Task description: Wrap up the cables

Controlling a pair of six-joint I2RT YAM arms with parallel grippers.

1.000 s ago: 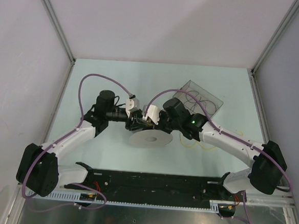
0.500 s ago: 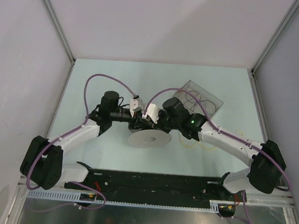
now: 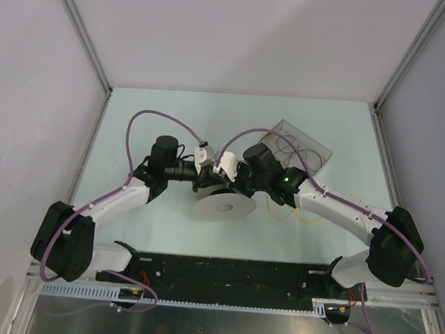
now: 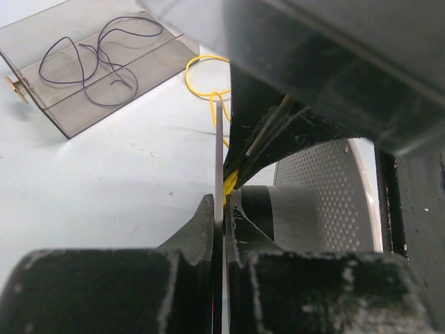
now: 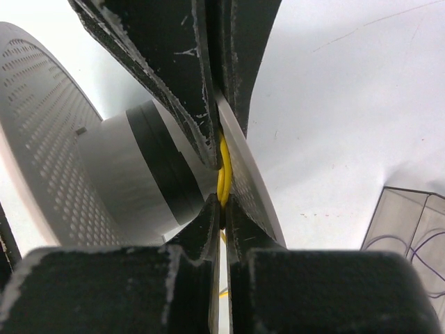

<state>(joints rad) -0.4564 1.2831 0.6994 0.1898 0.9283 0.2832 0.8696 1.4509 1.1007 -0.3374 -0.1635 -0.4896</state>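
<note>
A white spool [image 3: 224, 206] with perforated flanges and a black-banded hub [image 4: 261, 209] sits mid-table. My left gripper [image 3: 204, 182] is shut on the thin edge of one spool flange [image 4: 218, 153], seen edge-on between its jaws in the left wrist view [image 4: 221, 203]. My right gripper [image 3: 233, 184] is shut on the yellow cable [image 5: 223, 170], pinching it beside the hub [image 5: 160, 174], just inside the flange [image 5: 247, 174]. The two grippers meet tip to tip above the spool. Loose yellow cable loops [image 3: 282, 213] lie on the table right of the spool and show in the left wrist view [image 4: 205, 76].
A clear plastic box [image 3: 298, 151] holding thin purple wire [image 4: 90, 52] stands at the back right, next to the right arm. More yellow wire [image 3: 355, 199] lies by the right wall. A black rail [image 3: 223, 272] runs along the near edge.
The left arm has moved only slightly, its gripper staying close to the right one. The right gripper has shifted slightly back. The left one has now shut and the right one stays shut at the spool.
</note>
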